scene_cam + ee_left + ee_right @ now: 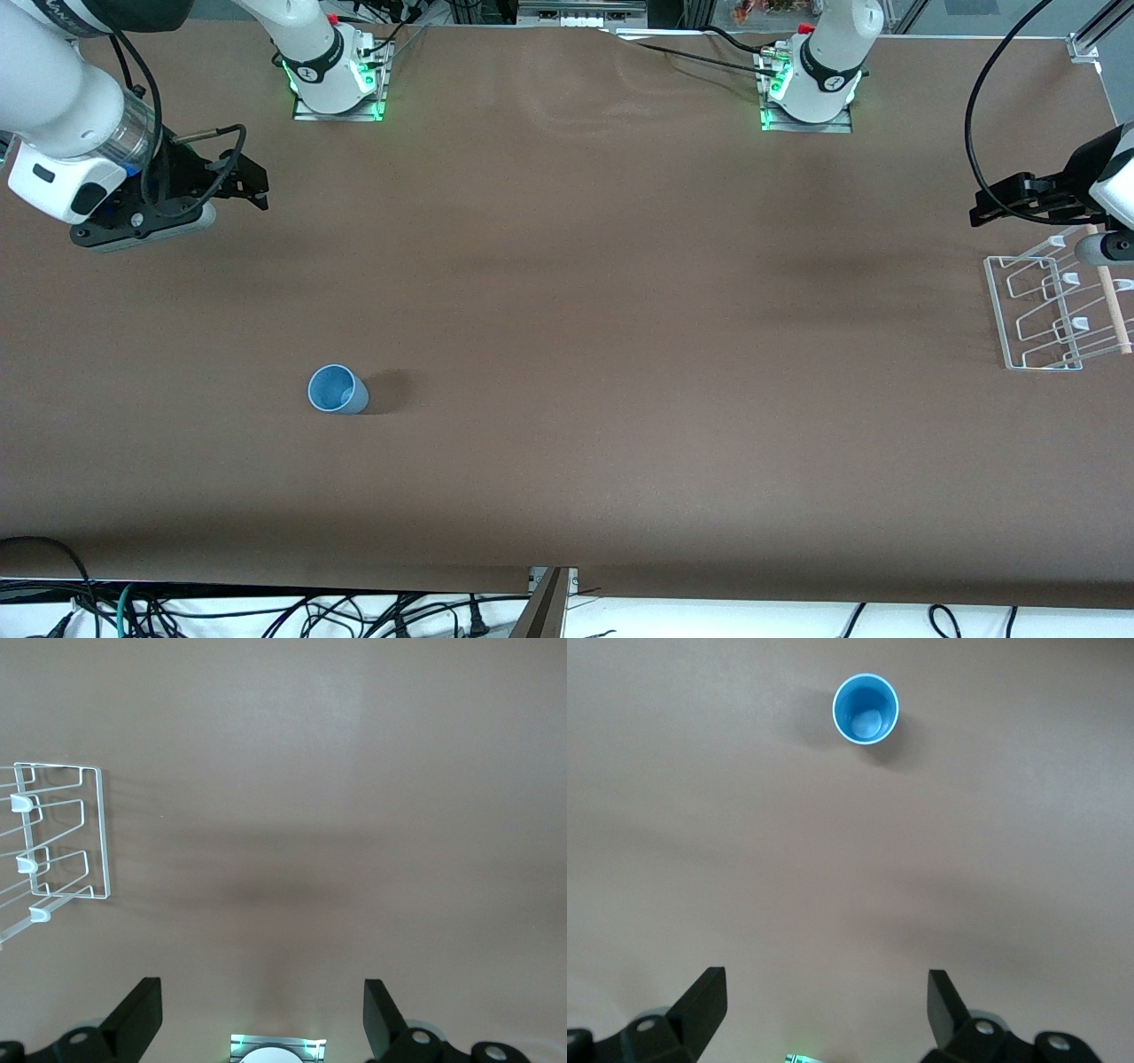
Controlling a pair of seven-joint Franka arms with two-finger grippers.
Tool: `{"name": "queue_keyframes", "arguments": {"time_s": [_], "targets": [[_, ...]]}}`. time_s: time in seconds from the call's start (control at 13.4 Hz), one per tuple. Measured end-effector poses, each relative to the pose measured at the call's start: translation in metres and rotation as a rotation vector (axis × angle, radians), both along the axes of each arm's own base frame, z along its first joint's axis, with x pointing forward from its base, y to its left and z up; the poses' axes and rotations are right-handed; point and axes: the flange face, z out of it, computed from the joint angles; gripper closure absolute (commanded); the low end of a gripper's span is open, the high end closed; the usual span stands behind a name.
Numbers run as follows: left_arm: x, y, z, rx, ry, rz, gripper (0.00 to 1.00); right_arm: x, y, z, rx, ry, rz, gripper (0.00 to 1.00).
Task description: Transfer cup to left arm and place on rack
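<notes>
The light-blue cup (337, 390) stands upright on the brown table, toward the right arm's end and nearer the front camera than both arms; its open mouth faces up (866, 709). The white wire rack (1054, 306) with its wooden rod sits at the left arm's end; part of it shows in the left wrist view (62, 846). My right gripper (252, 186) hangs open and empty above the table at the right arm's end, well away from the cup (824, 1001). My left gripper (992, 208) is open and empty in the air beside the rack (263, 1005).
Both arm bases (337, 80) (806, 93) stand along the table edge farthest from the front camera. Cables lie on the floor past the near table edge (266, 611). Bare brown tabletop (664, 354) lies between cup and rack.
</notes>
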Motion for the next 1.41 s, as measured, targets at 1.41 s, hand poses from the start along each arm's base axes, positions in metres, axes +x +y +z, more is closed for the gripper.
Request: {"name": "queue_keyframes", "arguments": {"time_s": [1.41], "targets": [[0.0, 0.0, 0.0, 0.0, 0.0, 0.0, 0.0, 0.018, 0.005, -0.029, -0.005, 0.014, 0.004, 0.0]]}}
